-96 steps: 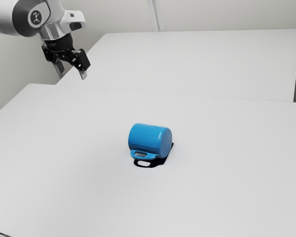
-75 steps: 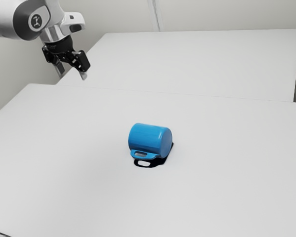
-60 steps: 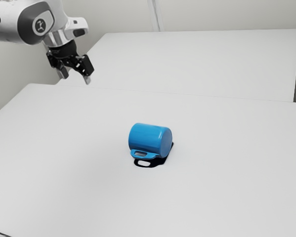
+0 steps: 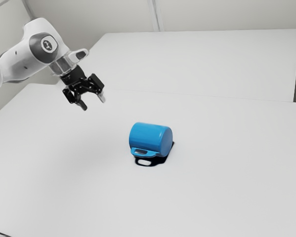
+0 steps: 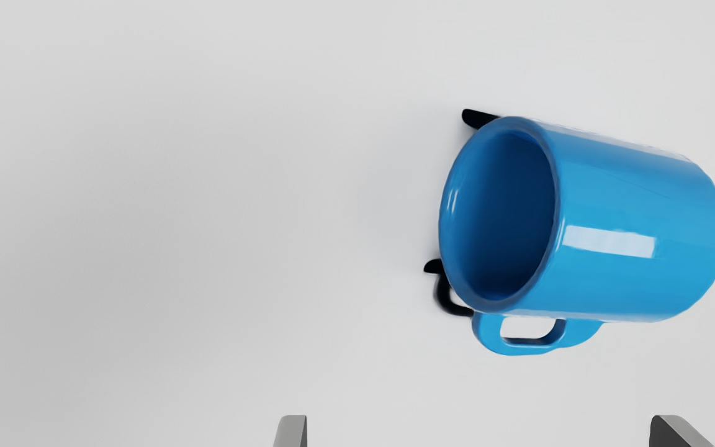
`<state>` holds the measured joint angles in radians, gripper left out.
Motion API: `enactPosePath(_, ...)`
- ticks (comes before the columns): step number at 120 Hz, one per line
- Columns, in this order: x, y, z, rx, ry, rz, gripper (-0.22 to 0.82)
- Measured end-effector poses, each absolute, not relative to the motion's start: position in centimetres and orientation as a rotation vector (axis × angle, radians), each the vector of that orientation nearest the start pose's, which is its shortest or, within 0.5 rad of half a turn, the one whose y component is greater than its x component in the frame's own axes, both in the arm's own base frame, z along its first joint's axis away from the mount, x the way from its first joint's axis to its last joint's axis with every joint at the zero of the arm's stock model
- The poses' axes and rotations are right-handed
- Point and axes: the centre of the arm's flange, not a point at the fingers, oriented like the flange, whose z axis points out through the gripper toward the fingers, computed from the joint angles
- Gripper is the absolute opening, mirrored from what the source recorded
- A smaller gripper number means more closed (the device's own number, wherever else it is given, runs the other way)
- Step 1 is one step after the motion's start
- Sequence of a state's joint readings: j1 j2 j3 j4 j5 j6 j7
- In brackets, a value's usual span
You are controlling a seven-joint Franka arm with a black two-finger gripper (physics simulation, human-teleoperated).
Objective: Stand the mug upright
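White tabletop (image 4: 227,197) w/ a pale wall (image 4: 227,15) behind it in the exterior view, & the blue mug (image 4: 150,137) is lying on its side on the table, closed base (image 4: 166,143) toward the exterior view's right. Black two-finger gripper (image 4: 92,101) hangs above the table, well apart from the mug, toward the exterior view's left. Wrist view gives u the other end, btw: open mouth, dark inside (image 5: 509,217), handle (image 5: 519,347) along the side. Jaws r released, spread wide.
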<state>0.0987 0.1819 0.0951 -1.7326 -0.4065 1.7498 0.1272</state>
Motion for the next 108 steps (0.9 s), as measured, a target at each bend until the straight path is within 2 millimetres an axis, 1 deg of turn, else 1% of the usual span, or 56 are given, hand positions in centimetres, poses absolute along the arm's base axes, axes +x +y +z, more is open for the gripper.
enactPosePath(17, 60.4, 8.7, 42.3, -3.600, -0.374, 0.255, 0.60)
enactPosePath(28, 60.6, 8.6, 40.5, -3.670, -0.420, 0.294, 0.60)
enactPosePath(43, 60.4, 8.8, 36.9, -3.758, -0.515, 0.436, 0.60)
enactPosePath(51, 60.5, 8.5, 35.5, -3.799, -0.546, 0.491, 0.60)
enactPosePath(84, 61.5, 6.9, 31.4, -3.945, -0.699, 0.607, 0.60)
enactPosePath(92, 61.7, 6.5, 31.0, -3.973, -0.725, 0.614, 0.60)
enactPosePath(108, 62.3, 5.7, 30.9, -4.018, -0.750, 0.597, 0.60)
